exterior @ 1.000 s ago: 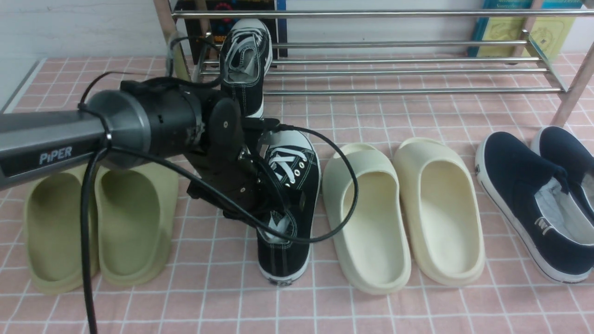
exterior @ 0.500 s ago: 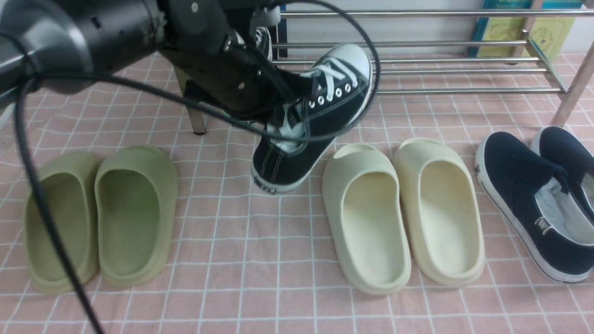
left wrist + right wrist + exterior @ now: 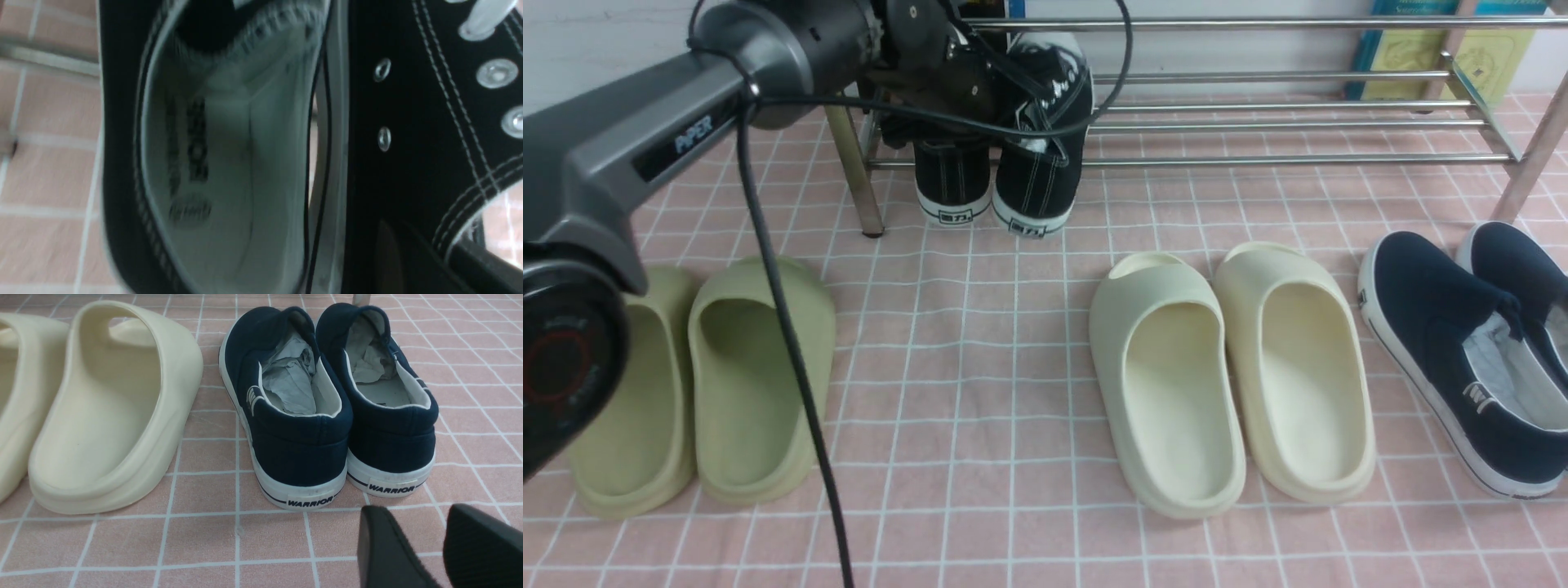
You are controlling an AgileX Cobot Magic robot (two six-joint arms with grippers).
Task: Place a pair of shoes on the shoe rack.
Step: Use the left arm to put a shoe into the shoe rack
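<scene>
**A:** Where are the black sneakers (image 3: 1037, 167)?

**B:** Side by side at the left end of the shoe rack (image 3: 1258, 160), toward the surface's far left corner. Their heels jut over the front rod, just beside the rack's left leg. The rods run on toward the far right corner.

**A:** Room to move?

**B:** A strip of pink checked surface (image 3: 1013, 392) shows between the rack and the toes of the cream slides (image 3: 1176, 384). Olive slides (image 3: 743, 376) sit by the left edge, navy slip-ons (image 3: 327, 416) by the right edge.

**A:** The tools?

**B:** The left tool (image 3: 988, 82) is down among the sneakers; whether it grips one I cannot tell. The right tool (image 3: 414, 526) hangs spread on the near-edge side of the slip-ons' heels, pinching nothing.

**A:** Anything inside the shoes?

**B:** Crumpled paper (image 3: 290, 381) fills both slip-ons.

**A:** Writing?

**B:** "WARRIOR" on the slip-ons' heels, "PiPER" on the left arm (image 3: 645, 155). The sneakers' heel tabs read "回力"; their insole print is too blurred to read.
</scene>
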